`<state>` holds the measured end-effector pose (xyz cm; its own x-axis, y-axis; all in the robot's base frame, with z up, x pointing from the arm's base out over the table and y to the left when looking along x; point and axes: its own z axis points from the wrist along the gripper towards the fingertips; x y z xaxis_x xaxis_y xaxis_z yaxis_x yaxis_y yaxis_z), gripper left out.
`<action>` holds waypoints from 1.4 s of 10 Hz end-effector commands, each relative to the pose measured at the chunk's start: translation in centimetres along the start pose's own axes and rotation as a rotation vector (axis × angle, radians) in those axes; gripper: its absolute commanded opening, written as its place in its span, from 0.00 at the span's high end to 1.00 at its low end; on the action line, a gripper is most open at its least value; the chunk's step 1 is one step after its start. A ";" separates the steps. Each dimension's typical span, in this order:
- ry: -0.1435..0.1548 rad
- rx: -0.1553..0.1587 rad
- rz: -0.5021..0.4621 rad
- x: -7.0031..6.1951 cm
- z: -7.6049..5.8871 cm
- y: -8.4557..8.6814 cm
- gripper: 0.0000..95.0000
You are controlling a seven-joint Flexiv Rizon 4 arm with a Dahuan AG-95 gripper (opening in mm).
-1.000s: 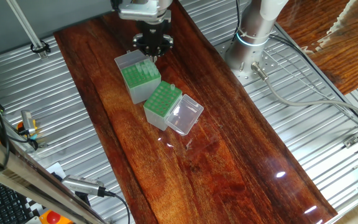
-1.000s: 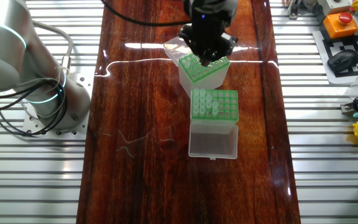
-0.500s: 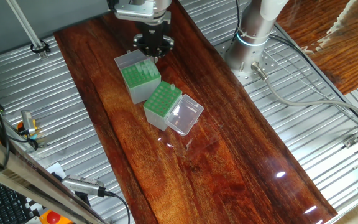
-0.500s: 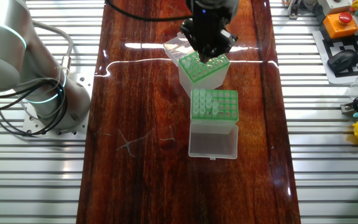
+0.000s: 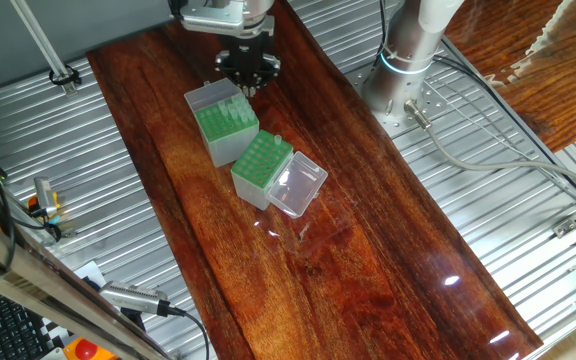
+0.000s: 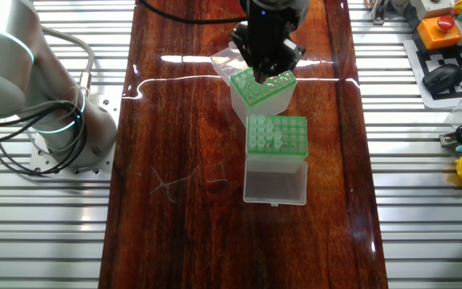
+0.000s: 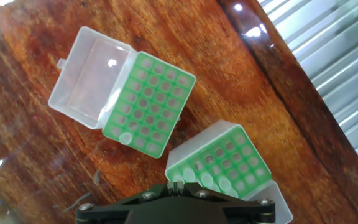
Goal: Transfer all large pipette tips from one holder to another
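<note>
I was holding the black end effector (image 6: 265,71) still above the far grey-sided green-topped box (image 6: 261,95); its jaw state I couldn't tell.

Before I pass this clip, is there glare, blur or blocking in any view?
One fixed view: bright glare spots on the table, otherwise sharp. The other fixed view: a white glare streak across the table's far end, and the claw hides part of the taller box. Hand view: sharp, but the claw blocks the bottom edge.

The two boxes (image 6: 261,88) (image 6: 277,135) stood nearly touching, with open wooden table (image 6: 183,201) all around them
</note>
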<state>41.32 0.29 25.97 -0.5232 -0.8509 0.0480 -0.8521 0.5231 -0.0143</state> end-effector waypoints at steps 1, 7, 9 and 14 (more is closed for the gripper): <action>-0.015 -0.071 0.105 -0.1 0.0 0.0 0.80; -0.032 -0.088 0.249 -2.2 3.8 5.8 0.60; -0.053 -0.116 0.284 -1.8 2.8 5.2 0.60; -0.086 -0.125 0.349 -2.6 4.4 5.5 0.60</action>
<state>37.47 5.10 21.63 -0.7802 -0.6243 -0.0387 -0.6245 0.7740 0.1042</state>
